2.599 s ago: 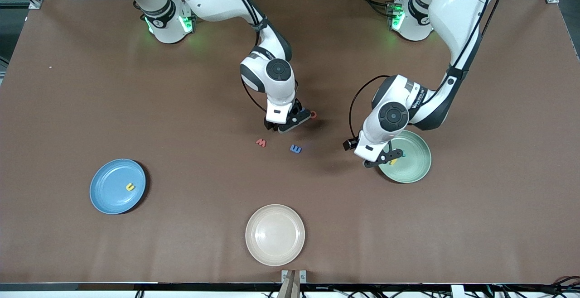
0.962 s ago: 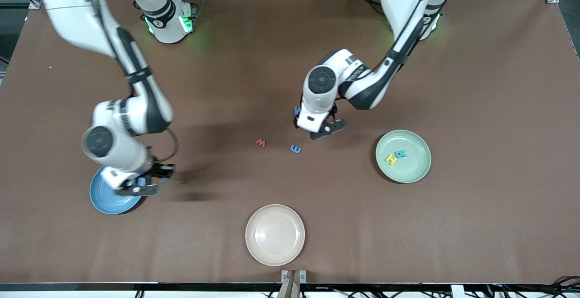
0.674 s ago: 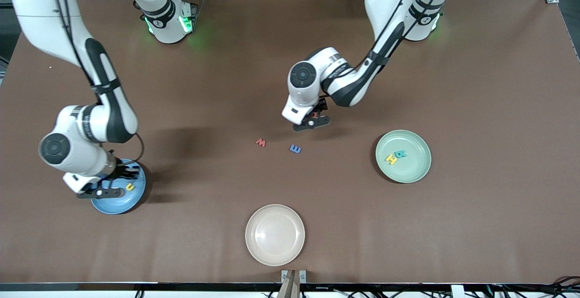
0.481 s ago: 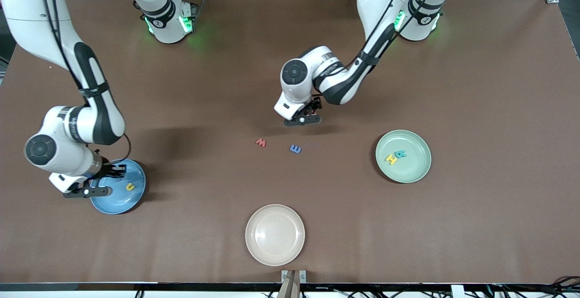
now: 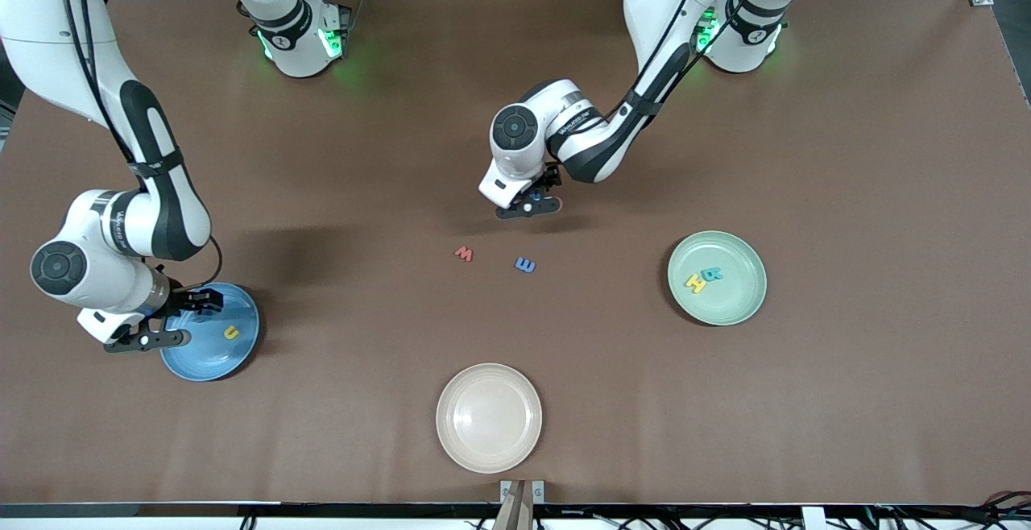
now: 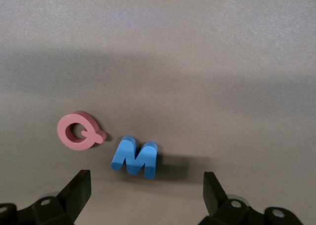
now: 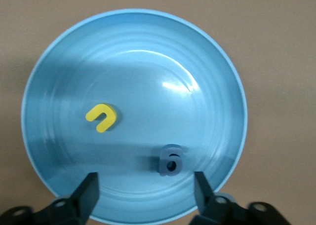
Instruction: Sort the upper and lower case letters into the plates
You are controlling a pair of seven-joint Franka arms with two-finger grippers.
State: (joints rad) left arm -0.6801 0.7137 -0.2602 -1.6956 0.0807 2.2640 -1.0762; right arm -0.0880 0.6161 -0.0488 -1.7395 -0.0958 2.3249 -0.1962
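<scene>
letters q (image 6: 79, 131) and m (image 6: 135, 157) hide under left gripper (image 6: 147, 195); both grippers' fingers apart.

High front view facing both arms, wrist views looking straight down close, right's sharing blue plate (image 7: 133, 47)

Right gripper (image 5: 153, 329) hovers over the blue plate (image 5: 211, 357); left gripper (image 5: 527, 201) hovers mid-table.
</scene>
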